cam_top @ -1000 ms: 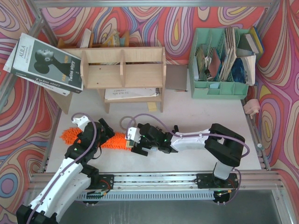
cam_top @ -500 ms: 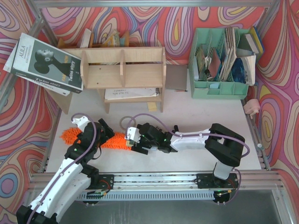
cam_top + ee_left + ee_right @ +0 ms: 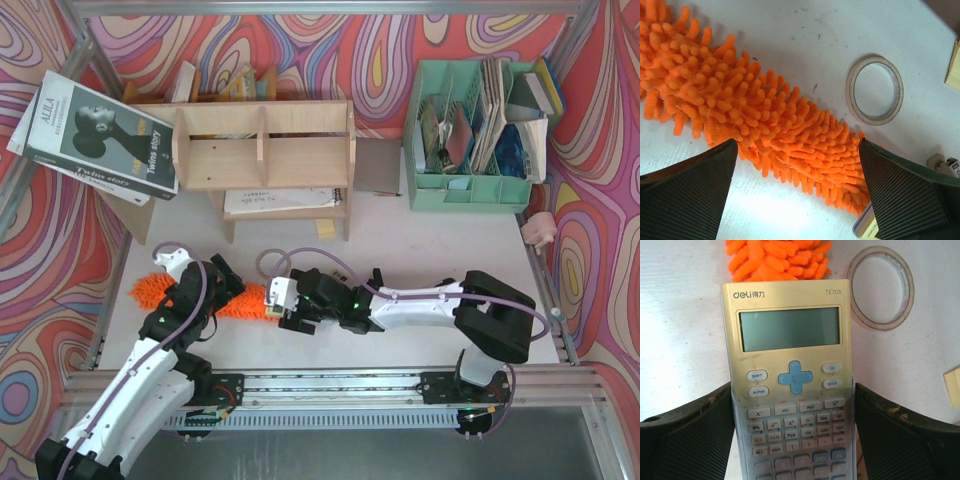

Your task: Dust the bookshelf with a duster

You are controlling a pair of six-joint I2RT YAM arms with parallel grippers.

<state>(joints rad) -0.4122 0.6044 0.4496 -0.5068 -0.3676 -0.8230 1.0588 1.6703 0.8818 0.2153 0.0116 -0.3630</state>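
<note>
The orange duster point(image 3: 147, 290) lies flat on the table in front of the plywood bookshelf point(image 3: 262, 150); its handle is hidden. My left gripper point(image 3: 222, 285) hovers open over the fluffy head point(image 3: 765, 120), a finger on either side, gripping nothing. My right gripper point(image 3: 290, 305) is shut on a pale gold calculator point(image 3: 790, 370), both fingers pressed to its long edges. The calculator's top end lies at the duster's tip point(image 3: 775, 257).
A tape ring point(image 3: 875, 120) lies on the table just past the duster, also in the right wrist view point(image 3: 910, 285). A mint-green file organiser point(image 3: 470, 190) stands back right. A book point(image 3: 95, 135) leans at the shelf's left. A yellow note point(image 3: 952, 385) lies nearby.
My right gripper's fingers have closed in on the calculator, and that arm's elbow has shifted slightly right. The left arm and the duster have not moved.
</note>
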